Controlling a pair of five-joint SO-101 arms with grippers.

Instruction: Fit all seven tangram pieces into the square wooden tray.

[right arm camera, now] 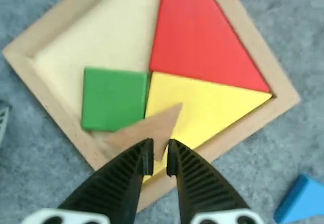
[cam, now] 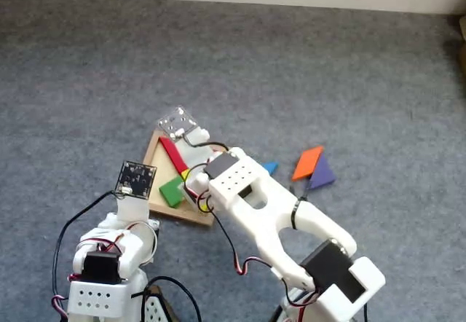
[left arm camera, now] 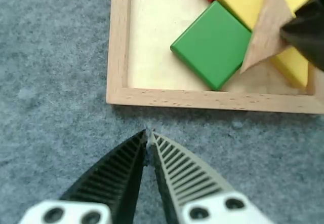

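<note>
**While one claw pinches a wooden triangle, three pieces lie in the tray**

Where the green square (right arm camera: 114, 100) meets the yellow triangle (right arm camera: 207, 105), the right claw (right arm camera: 159, 150) hangs over the square wooden tray (right arm camera: 34, 77), its fingers pinching a plain wooden triangle (right arm camera: 152, 127). A red triangle (right arm camera: 200, 41) lies in the tray too, touching the yellow one. The left claw (left arm camera: 148, 135) is pressed together, tips on the grey carpet (left arm camera: 45, 82) just beside the tray's rim. Three pieces lie on the carpet outside the tray: blue (cam: 270, 167) near it, orange (cam: 307, 162) and purple (cam: 320, 175) farther off, touching each other.
</note>
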